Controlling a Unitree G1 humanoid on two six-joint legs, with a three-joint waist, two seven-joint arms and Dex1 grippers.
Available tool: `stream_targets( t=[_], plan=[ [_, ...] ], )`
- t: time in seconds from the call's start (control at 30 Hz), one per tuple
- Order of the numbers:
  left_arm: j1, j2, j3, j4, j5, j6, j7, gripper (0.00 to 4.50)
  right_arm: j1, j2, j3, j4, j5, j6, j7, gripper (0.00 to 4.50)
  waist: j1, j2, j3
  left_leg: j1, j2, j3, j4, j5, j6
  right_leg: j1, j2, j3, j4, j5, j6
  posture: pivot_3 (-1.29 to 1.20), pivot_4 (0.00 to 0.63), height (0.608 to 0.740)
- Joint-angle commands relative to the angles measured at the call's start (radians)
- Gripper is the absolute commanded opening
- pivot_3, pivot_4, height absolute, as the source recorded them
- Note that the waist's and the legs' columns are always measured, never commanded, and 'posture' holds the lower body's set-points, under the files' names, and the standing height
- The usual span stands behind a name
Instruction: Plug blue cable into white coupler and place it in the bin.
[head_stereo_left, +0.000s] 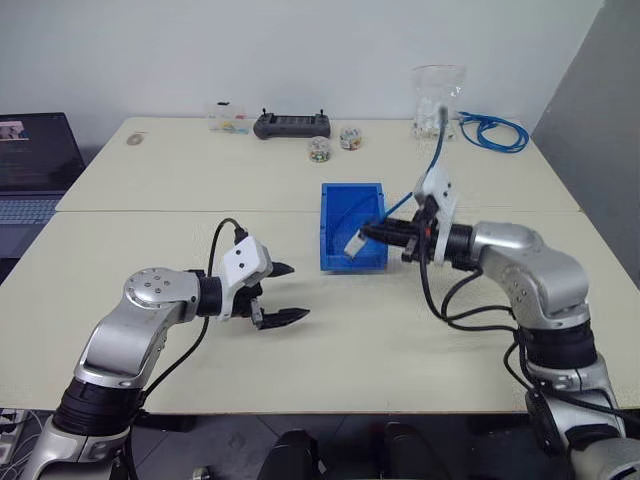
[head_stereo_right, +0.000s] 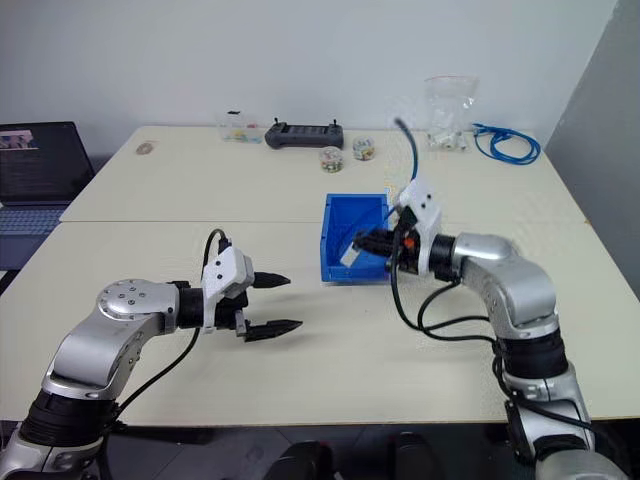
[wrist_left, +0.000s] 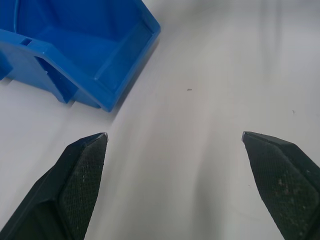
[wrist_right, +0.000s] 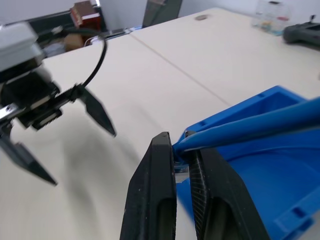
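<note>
The blue bin (head_stereo_left: 328, 228) stands at the middle of the table. My right gripper (head_stereo_left: 368, 235) reaches in from the right and hangs over the bin's front right part, shut on the blue cable (head_stereo_left: 436, 160). The cable arcs up and back from the fingers (wrist_right: 160, 165). A small white coupler (head_stereo_left: 355, 243) hangs at the cable's end just past the fingertips, above the bin's inside. My left gripper (head_stereo_left: 298, 292) hovers open and empty above the bare table, to the left of the bin and nearer than it (wrist_left: 85, 50).
At the back of the table are a coil of blue cables (head_stereo_left: 495, 131), a clear bag (head_stereo_left: 437, 95), a black controller (head_stereo_left: 291, 124), two small jars (head_stereo_left: 320, 150) and a clear box (head_stereo_left: 229, 118). A laptop (head_stereo_left: 30, 165) sits off to the far left.
</note>
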Motion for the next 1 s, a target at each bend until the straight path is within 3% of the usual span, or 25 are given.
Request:
stream_targets(
  t=[0.03,0.13,0.2,0.27,0.37,0.6,0.73,0.8,1.0],
  plan=[
    [-0.036,0.0,-0.011,-0.015,0.003,-0.037,0.02,4.5,-0.137,0.007,0.007,0.187,-0.011,-0.007,0.006,0.09,0.0,0.0,0.001,0.0,0.0,0.0,0.0,0.0,0.0,0.0,0.0,0.0,0.0,0.0,0.0,0.0,0.15,0.74],
    [-0.048,-0.003,-0.028,-0.005,0.005,-0.054,0.023,4.5,-0.242,-0.006,0.079,0.371,-0.041,-0.011,0.084,0.09,-0.001,0.0,0.001,0.0,0.0,0.001,0.0,0.0,0.0,-0.001,0.0,0.001,0.0,0.0,-0.001,0.0,0.15,0.74],
    [-0.053,-0.003,-0.04,-0.001,0.007,-0.065,0.02,4.5,-0.311,-0.014,0.14,0.509,-0.099,-0.065,0.139,0.79,-0.001,0.0,0.001,0.0,0.0,0.002,0.0,0.0,0.0,-0.001,0.0,0.001,0.0,0.0,-0.001,0.0,0.15,0.74],
    [-0.059,-0.005,-0.047,0.002,0.004,-0.07,0.02,4.5,-0.388,-0.008,0.181,0.652,-0.153,-0.135,0.179,1.07,-0.001,0.0,0.001,-0.001,0.0,0.003,0.0,0.0,0.0,-0.001,0.0,0.002,0.0,0.0,-0.001,0.0,0.15,0.74],
    [-0.069,-0.011,-0.054,0.012,0.005,-0.078,0.026,4.5,-0.48,0.005,0.224,0.818,-0.223,-0.256,0.225,1.89,-0.001,0.0,0.002,-0.002,0.0,0.005,0.0,0.0,0.0,-0.003,0.0,0.003,0.0,0.0,-0.001,0.0,0.15,0.74],
    [-0.074,-0.021,-0.056,0.025,0.001,-0.09,0.041,4.5,-0.584,0.039,0.211,0.981,-0.299,-0.421,0.253,3.52,-0.001,0.0,0.002,-0.01,0.0,0.008,0.0,0.001,-0.002,-0.013,-0.001,0.004,0.004,0.001,-0.001,0.0,0.15,0.74],
    [-0.06,-0.02,-0.005,0.044,-0.023,-0.072,0.064,4.5,-0.568,0.007,0.148,0.934,-0.277,-0.409,0.253,4.47,-0.001,0.001,0.003,-0.01,0.0,0.008,0.001,0.001,-0.002,-0.015,-0.001,0.005,0.007,0.001,-0.001,0.0,0.15,0.74],
    [-0.052,-0.01,0.019,0.059,-0.03,-0.063,0.074,4.5,-0.529,-0.022,0.13,0.856,-0.271,-0.405,0.269,4.47,0.0,0.001,0.003,-0.01,0.0,0.008,0.002,0.001,-0.001,-0.015,-0.001,0.005,0.009,0.001,-0.001,0.0,0.15,0.74],
    [-0.071,-0.012,0.127,0.135,-0.03,-0.042,0.185,4.5,-0.238,-0.165,0.008,0.345,-0.13,-0.211,0.287,4.47,0.005,0.0,0.003,-0.011,0.0,0.004,0.003,0.0,-0.001,-0.015,-0.001,0.003,0.009,0.0,-0.001,0.0,0.15,0.74]
  ],
)
